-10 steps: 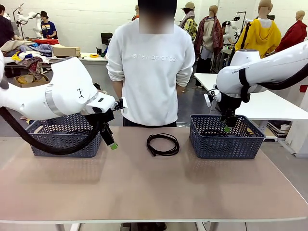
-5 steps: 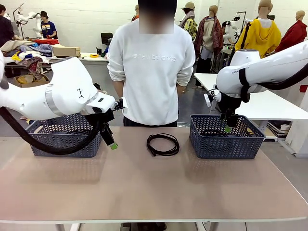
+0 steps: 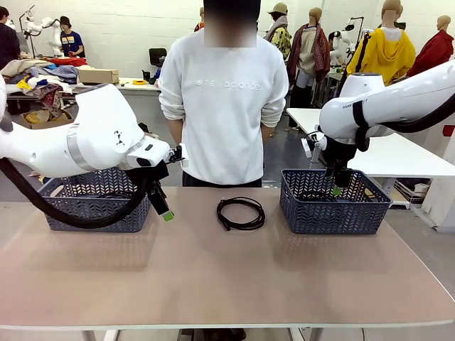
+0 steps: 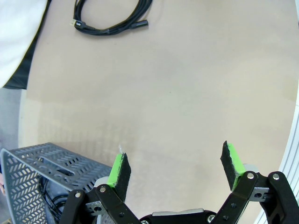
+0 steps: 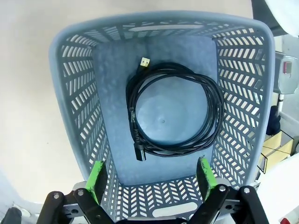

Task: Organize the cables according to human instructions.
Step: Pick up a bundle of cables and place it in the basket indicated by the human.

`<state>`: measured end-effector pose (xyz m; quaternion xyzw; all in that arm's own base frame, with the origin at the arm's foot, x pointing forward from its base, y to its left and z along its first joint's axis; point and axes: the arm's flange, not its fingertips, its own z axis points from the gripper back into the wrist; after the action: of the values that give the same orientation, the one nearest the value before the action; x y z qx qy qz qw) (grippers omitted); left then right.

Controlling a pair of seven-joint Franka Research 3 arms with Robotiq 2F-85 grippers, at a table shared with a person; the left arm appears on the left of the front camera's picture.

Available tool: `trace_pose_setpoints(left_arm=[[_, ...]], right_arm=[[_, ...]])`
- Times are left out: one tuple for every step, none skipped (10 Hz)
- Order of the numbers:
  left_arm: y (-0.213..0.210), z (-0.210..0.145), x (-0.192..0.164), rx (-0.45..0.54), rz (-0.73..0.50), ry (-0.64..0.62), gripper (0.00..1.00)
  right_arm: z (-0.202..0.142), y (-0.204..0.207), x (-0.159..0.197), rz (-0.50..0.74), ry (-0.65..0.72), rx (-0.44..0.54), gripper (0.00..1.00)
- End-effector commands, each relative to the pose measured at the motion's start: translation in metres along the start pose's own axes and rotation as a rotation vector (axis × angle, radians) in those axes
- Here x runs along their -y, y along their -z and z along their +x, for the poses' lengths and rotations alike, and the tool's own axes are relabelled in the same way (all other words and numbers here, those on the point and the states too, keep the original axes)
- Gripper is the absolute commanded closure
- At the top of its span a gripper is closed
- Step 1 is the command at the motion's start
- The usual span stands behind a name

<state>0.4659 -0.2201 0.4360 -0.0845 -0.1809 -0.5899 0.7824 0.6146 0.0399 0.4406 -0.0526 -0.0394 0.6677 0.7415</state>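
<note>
coiled cable (image 5: pixel 175 112) lies in basket (image 5: pixel 70 93) under spread right gripper (image 5: pixel 152 175).

Two glossy white arms (image 3: pixel 85 138) trail thick black hoses (image 3: pixel 64 213), ending in black, green-padded fingers (image 4: pixel 120 169).

A white wall (image 3: pixel 128 28) closes the far side. A cluttered table (image 3: pixel 131 85) with clothes and a cardboard box (image 3: pixel 98 74) stands left; a white table (image 3: pixel 412 160) right, grey floor (image 3: pixel 284 153) between.
</note>
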Motion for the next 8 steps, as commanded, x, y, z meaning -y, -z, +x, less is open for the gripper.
trace_pose_setpoints(left_arm=[[-0.002, -0.001, -0.001, -0.005, 0.003, 0.002, 0.0], [-0.002, -0.001, -0.001, -0.005, 0.003, 0.002, 0.0], [-0.002, -0.001, -0.001, -0.005, 0.003, 0.002, 0.0], [-0.002, -0.001, -0.001, -0.005, 0.003, 0.002, 0.0], [-0.002, -0.001, -0.001, -0.005, 0.003, 0.002, 0.0], [-0.002, -0.001, -0.001, -0.005, 0.003, 0.002, 0.0], [-0.002, -0.001, -0.001, -0.005, 0.003, 0.002, 0.0], [-0.002, -0.001, -0.001, -0.005, 0.003, 0.002, 0.0]], right_arm=[[0.008, -0.007, -0.002, -0.004, 0.029, 0.001, 0.0], [0.016, -0.02, -0.007, -0.004, 0.086, 0.022, 0.0], [0.026, -0.033, -0.013, -0.004, 0.145, 0.036, 0.0], [0.034, -0.044, -0.02, 0.002, 0.211, 0.031, 0.0], [0.04, -0.058, -0.029, 0.038, 0.272, 0.049, 0.0], [0.047, -0.068, -0.039, 0.064, 0.295, 0.066, 0.0], [0.052, -0.077, -0.053, 0.095, 0.321, 0.117, 0.0], [0.056, -0.083, -0.068, 0.092, 0.346, 0.189, 0.0]])
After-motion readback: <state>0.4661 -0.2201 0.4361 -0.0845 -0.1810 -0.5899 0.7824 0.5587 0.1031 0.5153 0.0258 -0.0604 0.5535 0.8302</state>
